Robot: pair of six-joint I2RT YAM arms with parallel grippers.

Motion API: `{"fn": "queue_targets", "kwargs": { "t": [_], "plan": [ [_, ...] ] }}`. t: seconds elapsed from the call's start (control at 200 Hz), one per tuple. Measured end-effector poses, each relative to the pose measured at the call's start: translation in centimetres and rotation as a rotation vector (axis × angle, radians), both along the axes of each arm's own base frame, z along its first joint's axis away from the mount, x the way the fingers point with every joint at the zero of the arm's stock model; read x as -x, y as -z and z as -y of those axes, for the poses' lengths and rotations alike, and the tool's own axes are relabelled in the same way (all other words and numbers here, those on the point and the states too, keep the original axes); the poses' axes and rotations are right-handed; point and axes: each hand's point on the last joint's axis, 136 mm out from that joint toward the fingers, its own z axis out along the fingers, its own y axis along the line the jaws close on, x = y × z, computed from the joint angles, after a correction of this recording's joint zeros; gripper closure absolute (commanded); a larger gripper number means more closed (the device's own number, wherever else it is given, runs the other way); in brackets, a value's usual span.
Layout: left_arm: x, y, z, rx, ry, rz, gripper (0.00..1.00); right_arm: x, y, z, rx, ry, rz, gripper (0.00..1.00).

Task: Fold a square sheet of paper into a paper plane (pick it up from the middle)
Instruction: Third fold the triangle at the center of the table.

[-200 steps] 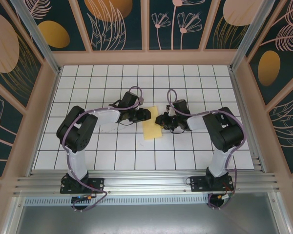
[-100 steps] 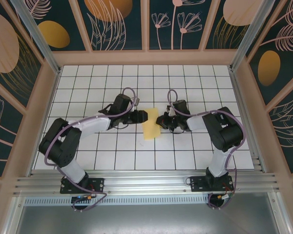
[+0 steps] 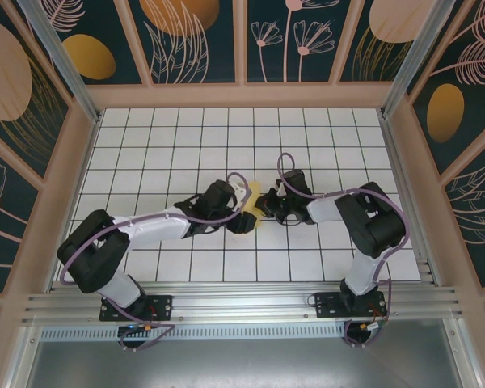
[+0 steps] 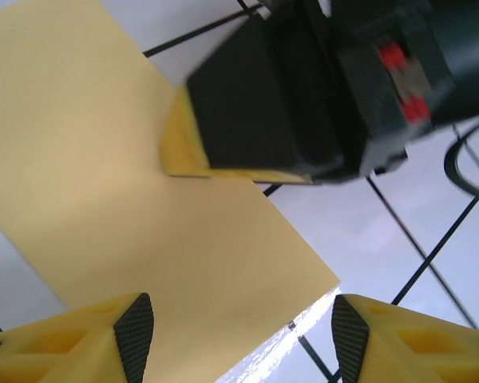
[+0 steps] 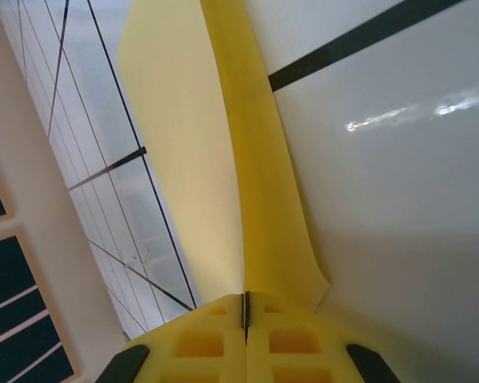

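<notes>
Yellow paper (image 4: 104, 159), black-gridded white table (image 3: 153, 137), black arms (image 3: 372, 222), teal floral walls (image 3: 202, 56)

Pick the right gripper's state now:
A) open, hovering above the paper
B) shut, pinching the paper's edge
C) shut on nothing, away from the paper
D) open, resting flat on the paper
B: in the right wrist view the right gripper has its pads pressed together, with a lifted edge of the square sheet of paper running out from between them.
</notes>
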Motion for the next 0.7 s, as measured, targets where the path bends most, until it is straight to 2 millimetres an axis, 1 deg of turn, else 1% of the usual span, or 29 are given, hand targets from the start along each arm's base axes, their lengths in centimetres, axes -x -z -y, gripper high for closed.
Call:
{"fn": "queue_targets", "kwargs": {
  "t": [0.07,0.255,0.385,0.48,0.505,0.58,0.636,0.696],
  "plan": [
    [0.6,0.2,0.4,-0.042,0.026,0.046,0.33,-0.1,0.0,0.0,-0.002,0.009,-0.006,0.94],
    [1.7,0.5,0.9,-0.132,0.059,0.146,0.35,-0.1,0.0,0.1,-0.001,0.020,-0.012,0.94],
    [1.3,0.4,0.6,-0.159,0.038,0.187,0.35,-0.2,0.3,0.3,0.014,0.030,-0.012,0.94],
    [0.5,0.1,-0.4,-0.181,-0.013,0.236,0.31,-0.1,0.4,0.2,0.021,0.025,-0.011,0.94],
    [0.3,-0.1,-0.8,-0.184,-0.030,0.254,0.30,0.0,0.4,0.2,0.022,0.024,-0.010,0.94],
    [-0.2,-1.3,-2.2,-0.181,-0.089,0.310,0.21,0.1,0.5,0.2,0.029,0.016,-0.008,0.94],
    [-0.6,-2.6,-3.1,-0.167,-0.137,0.354,0.12,0.1,0.7,0.3,0.039,0.015,-0.008,0.94],
    [-1.1,-4.1,-3.8,-0.144,-0.184,0.401,0.04,0.2,0.9,0.4,0.049,0.015,-0.011,0.94]
  ]
}}
